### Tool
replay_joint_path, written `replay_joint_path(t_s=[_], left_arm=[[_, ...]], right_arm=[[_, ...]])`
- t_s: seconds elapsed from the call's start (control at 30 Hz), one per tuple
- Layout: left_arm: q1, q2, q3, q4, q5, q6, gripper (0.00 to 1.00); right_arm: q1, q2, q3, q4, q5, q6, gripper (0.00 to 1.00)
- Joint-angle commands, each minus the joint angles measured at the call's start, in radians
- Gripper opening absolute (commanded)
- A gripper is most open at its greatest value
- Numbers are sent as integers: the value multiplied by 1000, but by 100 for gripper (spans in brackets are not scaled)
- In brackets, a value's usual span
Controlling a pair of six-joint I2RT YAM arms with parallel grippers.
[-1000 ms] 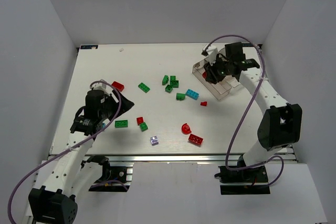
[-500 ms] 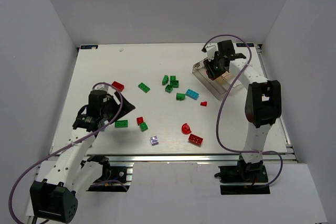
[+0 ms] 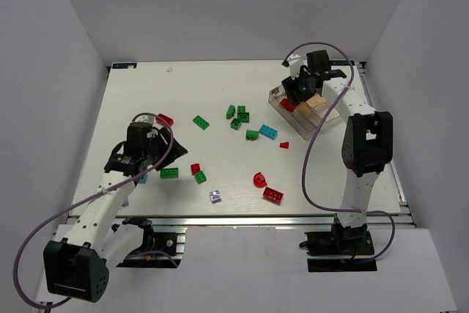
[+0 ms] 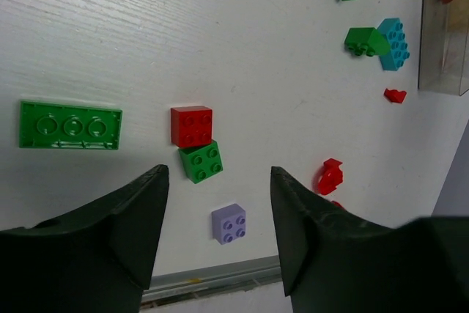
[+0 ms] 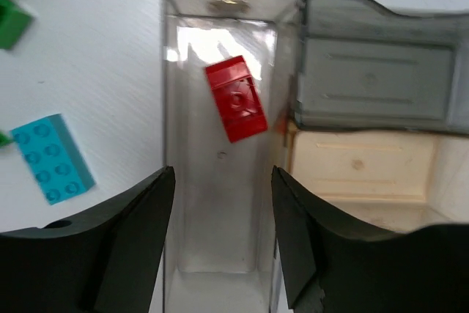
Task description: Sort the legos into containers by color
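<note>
The clear smoky tray (image 3: 316, 124) stands at the far right, and one red brick (image 3: 288, 105) lies in its left compartment. My right gripper (image 3: 297, 91) hovers over that compartment, open and empty. In the right wrist view the red brick (image 5: 236, 98) lies beyond my right gripper (image 5: 222, 177), inside the tray (image 5: 289, 137). My left gripper (image 3: 155, 153) is open and empty above the table's left side. In the left wrist view my left gripper (image 4: 216, 181) frames a pale purple brick (image 4: 229, 223), with a red brick (image 4: 192, 126) and a green brick (image 4: 201, 162) just beyond.
Loose bricks lie mid-table: a long green one (image 3: 169, 173), a red one (image 3: 165, 119), a green one (image 3: 201, 122), a green cluster (image 3: 238, 115), a cyan one (image 3: 268, 131), a curved red one (image 3: 259, 179) and a red one (image 3: 273, 195). A cyan brick (image 3: 141, 177) lies by my left gripper.
My right arm has swung round and its gripper has shifted over the tray's left compartment, where the red brick now shows plainly. My left gripper has come down a little.
</note>
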Motion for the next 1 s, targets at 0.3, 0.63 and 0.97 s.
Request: replay_joint_path(t_s=[0.3, 0.63, 0.97], left_arm=[[-64, 328, 179, -117, -29, 47, 51], [-257, 605, 335, -247, -198, 23, 74], [-331, 728, 361, -261, -316, -5, 62]], right_arm=[[21, -438, -423, -61, -763, -411, 52], [44, -510, -531, 57, -630, -271, 72], [39, -533, -544, 60, -614, -254, 72]])
